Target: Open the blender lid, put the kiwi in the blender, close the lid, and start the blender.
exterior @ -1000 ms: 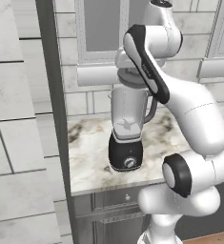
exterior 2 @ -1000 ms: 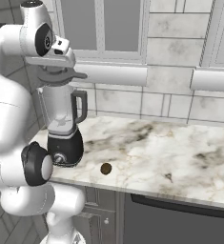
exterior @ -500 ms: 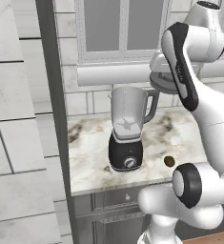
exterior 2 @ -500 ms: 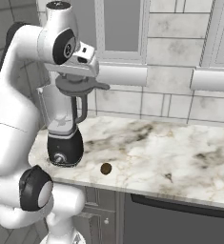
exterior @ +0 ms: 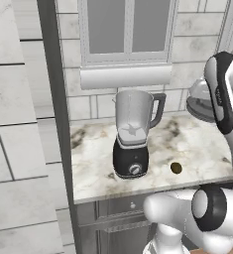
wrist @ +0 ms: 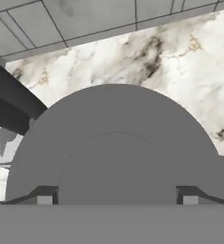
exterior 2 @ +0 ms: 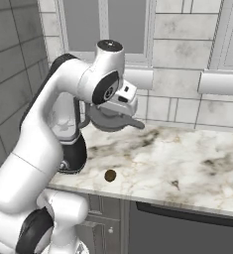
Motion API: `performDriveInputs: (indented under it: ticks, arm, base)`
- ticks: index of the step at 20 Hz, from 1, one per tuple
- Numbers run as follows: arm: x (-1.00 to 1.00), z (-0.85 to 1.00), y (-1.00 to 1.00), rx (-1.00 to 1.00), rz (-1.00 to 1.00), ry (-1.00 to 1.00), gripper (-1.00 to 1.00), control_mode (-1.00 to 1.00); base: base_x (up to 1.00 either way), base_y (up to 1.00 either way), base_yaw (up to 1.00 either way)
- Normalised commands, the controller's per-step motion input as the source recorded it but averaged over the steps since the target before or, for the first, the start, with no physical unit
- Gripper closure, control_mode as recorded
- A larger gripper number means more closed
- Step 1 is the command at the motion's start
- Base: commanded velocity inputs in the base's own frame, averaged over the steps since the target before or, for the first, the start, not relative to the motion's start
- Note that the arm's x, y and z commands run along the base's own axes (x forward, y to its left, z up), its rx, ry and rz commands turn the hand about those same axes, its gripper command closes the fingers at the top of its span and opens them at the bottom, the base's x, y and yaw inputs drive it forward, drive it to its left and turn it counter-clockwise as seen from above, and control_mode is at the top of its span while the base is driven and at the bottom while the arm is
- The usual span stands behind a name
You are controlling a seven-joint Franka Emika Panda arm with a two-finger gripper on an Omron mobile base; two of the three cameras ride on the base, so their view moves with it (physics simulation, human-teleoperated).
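The blender (exterior: 132,141) stands on the counter with its clear jar open at the top, a silver knob (exterior: 134,169) on its black base. My arm partly hides the blender (exterior 2: 74,151) in the right base view. The blender lid (exterior 2: 109,120) hangs in the air to the right of the jar, above the counter, with my gripper (exterior 2: 113,114) shut on its raised centre cap. The lid (exterior: 201,101) also shows beside my forearm. In the hand view the lid (wrist: 116,143) sits right before the gripper (wrist: 117,200). The kiwi (exterior: 176,167) (exterior 2: 110,175) lies on the counter, right of the blender's base.
The marble counter (exterior 2: 187,168) stretches far to the right. A pale window ledge (exterior: 125,77) juts out just above the jar. A dark tiled column (exterior: 19,124) bounds the counter on the left. Drawers (exterior: 113,218) sit below the front edge.
My arm has swung to the right, carrying the lid off the jar and out over the counter. The jar now stands open. The kiwi has not moved.
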Motion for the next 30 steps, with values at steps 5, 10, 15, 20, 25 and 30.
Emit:
performDriveInputs:
  ticks: [5,10,15,20,25,30]
  arm:
    - [-0.01,-0.94,-1.00,0.05,-0.06,0.15,1.00,-1.00]
    - [0.11,-1.00,-0.88,0.01,-0.03,0.21,1.00,-1.00]
    - [0.31,-0.81,-0.43,0.00,-0.01,0.18,1.00,-1.00]
    - [0.31,-0.58,-0.01,-0.03,0.00,0.11,1.00,-1.00]
    - [0.42,-0.59,0.00,0.00,0.00,0.03,1.00,-1.00]
    - [0.39,-0.19,0.00,0.00,-0.01,0.00,1.00,-1.00]
  base:
    - [0.00,0.00,0.00]
    - [0.00,0.00,0.00]
    - [0.00,0.00,0.00]
    - [0.00,0.00,0.00]
    - [0.00,0.00,0.00]
    - [0.00,0.00,0.00]
